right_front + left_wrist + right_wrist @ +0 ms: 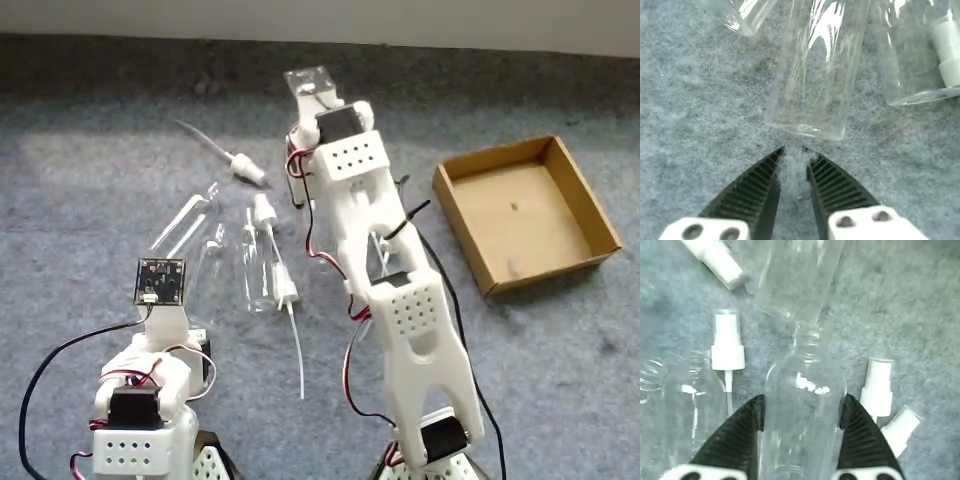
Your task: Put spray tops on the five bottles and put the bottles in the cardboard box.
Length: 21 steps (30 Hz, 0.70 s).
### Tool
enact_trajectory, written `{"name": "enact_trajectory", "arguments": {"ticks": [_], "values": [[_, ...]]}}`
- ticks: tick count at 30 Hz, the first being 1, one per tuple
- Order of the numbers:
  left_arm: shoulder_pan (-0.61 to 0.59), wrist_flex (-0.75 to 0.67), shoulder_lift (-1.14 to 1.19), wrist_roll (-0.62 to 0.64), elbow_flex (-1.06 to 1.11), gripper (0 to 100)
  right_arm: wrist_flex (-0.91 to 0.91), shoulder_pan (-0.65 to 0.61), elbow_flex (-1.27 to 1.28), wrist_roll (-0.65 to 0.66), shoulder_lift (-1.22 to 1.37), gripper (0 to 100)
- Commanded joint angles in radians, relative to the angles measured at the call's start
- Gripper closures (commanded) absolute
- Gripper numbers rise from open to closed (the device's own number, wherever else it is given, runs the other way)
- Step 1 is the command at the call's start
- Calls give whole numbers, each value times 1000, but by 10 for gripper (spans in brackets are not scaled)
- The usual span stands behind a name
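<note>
Clear plastic bottle, with no top on, was pinched at mid-body between the ribbed jaws of the right claw, its threaded neck pointing out past the fingertips. It looked light, thin-walled and slick, likely to flex or slip under a hard squeeze. The mid-body hold seemed sound, as it left the neck free for a top.

Past that claw, on the grey carpet, lay a white spray top to one side of the held neck, its dip tube trailing. Another spray top lay to the other side. Their heads looked small and stiff, and seemed the best place to grip, since the thin tubes would bend.

The left claw sat low over the carpet, jaws a narrow slit apart and holding nothing. Just ahead of its tips, not touching, lay the flat base of a second bottle. More bottles lay close on either side, leaving little room to spread.

The cardboard box stood well away from both claws, beyond the right arm's outer side, across open carpet. Its low walls would need clearing.
</note>
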Motion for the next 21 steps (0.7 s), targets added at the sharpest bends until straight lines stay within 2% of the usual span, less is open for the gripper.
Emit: {"name": "enact_trajectory", "arguments": {"ticks": [1,6,21], "values": [[-4,2,-2,9,22,995,22,24,42,14,-225,967],[-4,2,-2,9,22,995,22,21,249,123,-483,967],[-4,2,-2,9,22,995,15,41,857,127,-1184,967]]}}
